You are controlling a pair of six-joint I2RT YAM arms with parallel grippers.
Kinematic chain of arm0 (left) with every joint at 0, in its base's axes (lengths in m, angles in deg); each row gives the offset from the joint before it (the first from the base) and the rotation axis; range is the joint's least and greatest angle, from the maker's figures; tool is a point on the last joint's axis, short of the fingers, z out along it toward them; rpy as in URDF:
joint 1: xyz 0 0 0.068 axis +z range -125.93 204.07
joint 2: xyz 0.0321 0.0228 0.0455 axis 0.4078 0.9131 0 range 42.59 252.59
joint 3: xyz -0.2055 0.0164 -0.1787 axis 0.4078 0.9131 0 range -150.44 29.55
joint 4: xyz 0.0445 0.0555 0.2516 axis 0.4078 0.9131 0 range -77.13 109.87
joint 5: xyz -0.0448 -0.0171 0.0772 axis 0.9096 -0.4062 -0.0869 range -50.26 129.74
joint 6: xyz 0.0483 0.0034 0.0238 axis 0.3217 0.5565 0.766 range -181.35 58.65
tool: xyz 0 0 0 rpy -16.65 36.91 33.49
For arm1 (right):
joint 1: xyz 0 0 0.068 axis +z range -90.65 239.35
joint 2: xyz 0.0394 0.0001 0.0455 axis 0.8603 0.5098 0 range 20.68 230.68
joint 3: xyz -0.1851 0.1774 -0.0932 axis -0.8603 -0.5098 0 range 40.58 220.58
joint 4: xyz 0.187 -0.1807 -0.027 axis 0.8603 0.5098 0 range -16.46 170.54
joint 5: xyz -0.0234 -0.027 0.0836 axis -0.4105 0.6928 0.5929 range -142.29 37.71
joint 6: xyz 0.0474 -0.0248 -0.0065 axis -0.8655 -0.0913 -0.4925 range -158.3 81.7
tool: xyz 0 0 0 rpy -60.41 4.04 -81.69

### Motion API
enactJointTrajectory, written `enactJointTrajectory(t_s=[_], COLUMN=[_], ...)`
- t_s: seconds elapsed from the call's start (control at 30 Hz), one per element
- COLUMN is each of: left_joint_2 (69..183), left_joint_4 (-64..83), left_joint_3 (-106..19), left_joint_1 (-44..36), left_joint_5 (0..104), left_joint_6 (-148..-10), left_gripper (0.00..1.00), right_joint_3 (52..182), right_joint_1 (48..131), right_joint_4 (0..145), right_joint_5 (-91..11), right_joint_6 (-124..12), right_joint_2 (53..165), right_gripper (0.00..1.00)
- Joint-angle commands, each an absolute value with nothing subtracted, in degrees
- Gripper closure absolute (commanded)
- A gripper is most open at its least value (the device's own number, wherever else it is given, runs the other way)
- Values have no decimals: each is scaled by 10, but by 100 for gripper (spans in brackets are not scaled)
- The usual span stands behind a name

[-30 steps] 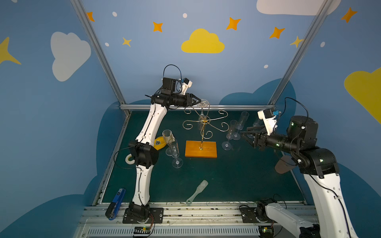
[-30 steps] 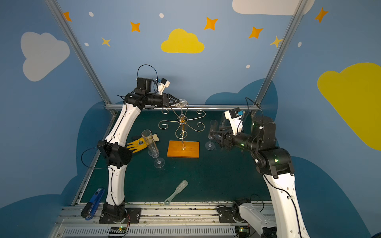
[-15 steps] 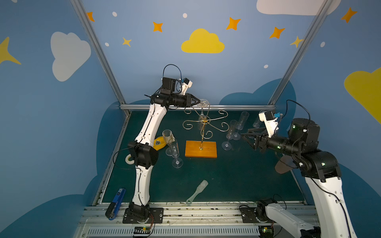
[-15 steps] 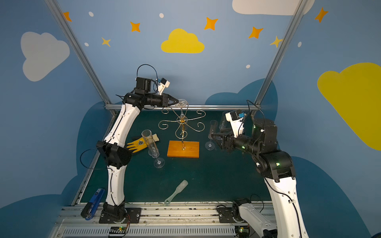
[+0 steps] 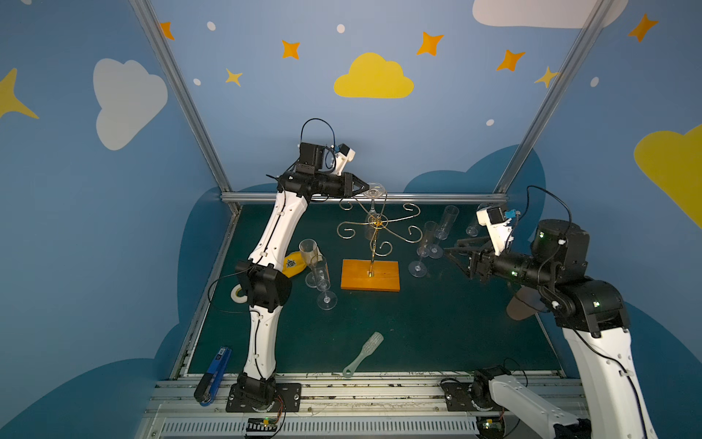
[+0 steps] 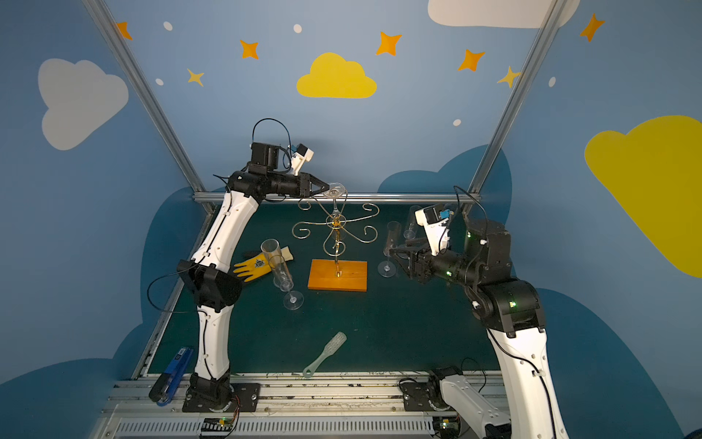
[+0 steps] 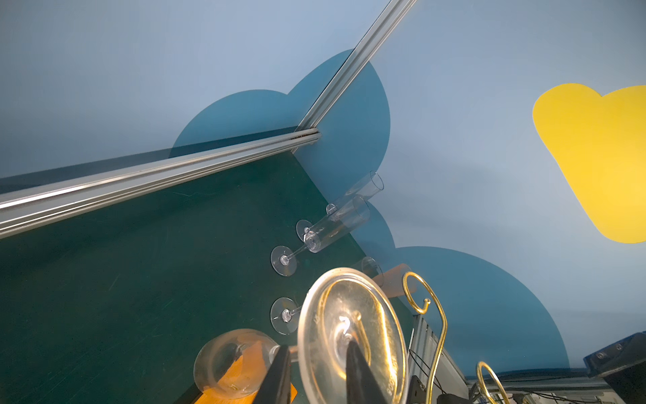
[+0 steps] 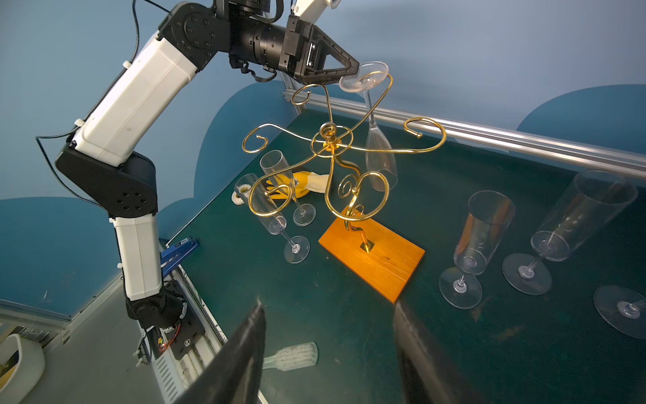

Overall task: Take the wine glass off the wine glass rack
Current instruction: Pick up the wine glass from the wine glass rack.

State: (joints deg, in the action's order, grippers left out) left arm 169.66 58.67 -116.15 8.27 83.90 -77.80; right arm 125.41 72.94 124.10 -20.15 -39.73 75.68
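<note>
My left tool [image 5: 365,187], upper centre, straddles the glass [image 8: 379,157] at its foot, nearly closed, grip unsure. I'd clamp, then slide out along the rack [image 5: 357,279] arm; my right tool [image 8: 328,307] gapes empty.

The two dark fingers [image 7: 279,377] of the left gripper [image 7: 316,349] stand on either side of the round foot of the wine glass [image 7: 332,314], which hangs upside down. Whether they press it, I cannot tell. A gold curl of the wine glass rack [image 7: 426,300] is just beside the foot. Farther away, several empty flutes [image 7: 335,227] stand on the green table [image 7: 140,280], near its corner.
</note>
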Motion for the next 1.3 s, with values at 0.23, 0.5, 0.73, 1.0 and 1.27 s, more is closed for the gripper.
enactJointTrajectory(t_s=[0.23,0.5,0.73,1.0,1.27], left_joint_2=[1683,1678,1668,1655,1645], left_joint_4=[601,593,586,571,539], left_joint_3=[-1157,-1159,-1159,-1158,-1155], left_joint_1=[67,65,65,65,65], left_joint_5=[843,841,840,846,870], left_joint_6=[-774,-788,-799,-819,-848], left_gripper=[80,88,95,97,97], right_joint_3=[1245,1244,1244,1242,1238], right_joint_1=[726,726,726,726,726], right_joint_4=[1246,1243,1243,1245,1244], right_joint_5=[-203,-204,-205,-207,-207], right_joint_6=[-394,-396,-396,-396,-399], right_joint_2=[746,746,744,737,731], right_gripper=[42,42,42,42,42])
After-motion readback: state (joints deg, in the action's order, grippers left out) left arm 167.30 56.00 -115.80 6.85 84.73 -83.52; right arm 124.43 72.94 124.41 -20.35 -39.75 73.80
